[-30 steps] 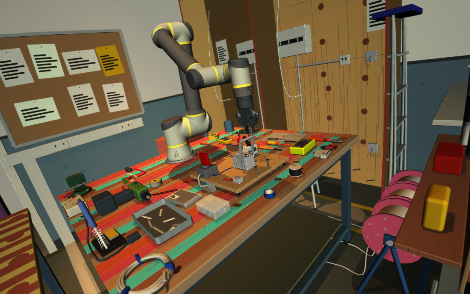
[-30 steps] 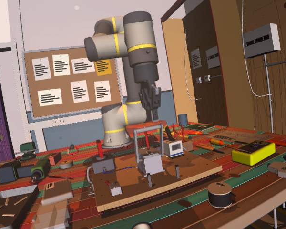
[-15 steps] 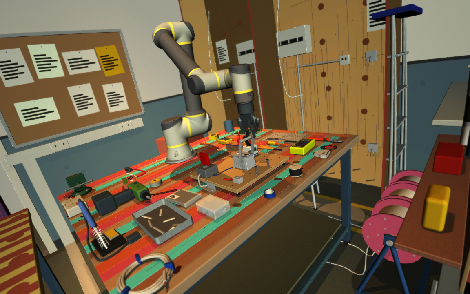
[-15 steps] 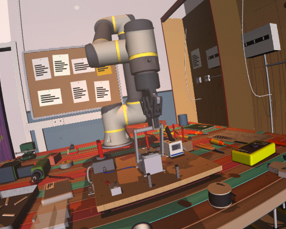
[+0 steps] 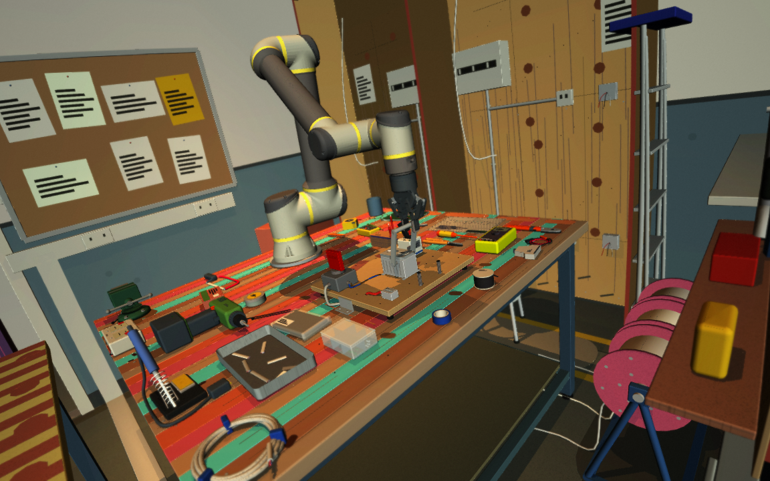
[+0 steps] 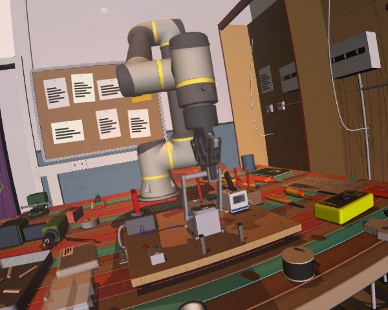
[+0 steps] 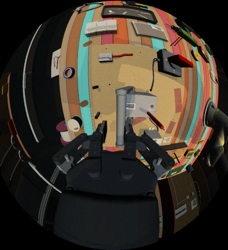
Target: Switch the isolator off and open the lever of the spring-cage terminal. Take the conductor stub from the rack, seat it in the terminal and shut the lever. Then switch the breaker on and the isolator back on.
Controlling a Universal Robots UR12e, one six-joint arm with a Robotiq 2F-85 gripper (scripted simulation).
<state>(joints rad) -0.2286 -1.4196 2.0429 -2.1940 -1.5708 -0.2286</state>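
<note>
The grey bail lever [image 7: 120, 117] [image 6: 201, 177] of the spring-cage terminal [image 7: 141, 103] [image 6: 206, 222] [image 5: 400, 263] stands raised above the terminal block, and its crossbar runs between my fingers at the bar's right end. The red conductor stub [image 7: 155, 120] leans beside the terminal. The isolator [image 7: 171, 63] [image 6: 139, 220] [image 5: 339, 275] with its red handle sits on the board's left part, and a small white breaker [image 6: 156, 256] [image 7: 105, 57] sits near the board's front corner. My gripper [image 7: 116, 132] [image 6: 213, 173] [image 5: 406, 224] is partly closed around the bar and grips nothing.
A white meter box [image 6: 235, 200] stands just behind the terminal on the plywood board. A black wire spool [image 6: 298, 263] and a yellow multimeter [image 6: 343, 207] lie right of the board. Screwdrivers and red tools clutter the bench behind.
</note>
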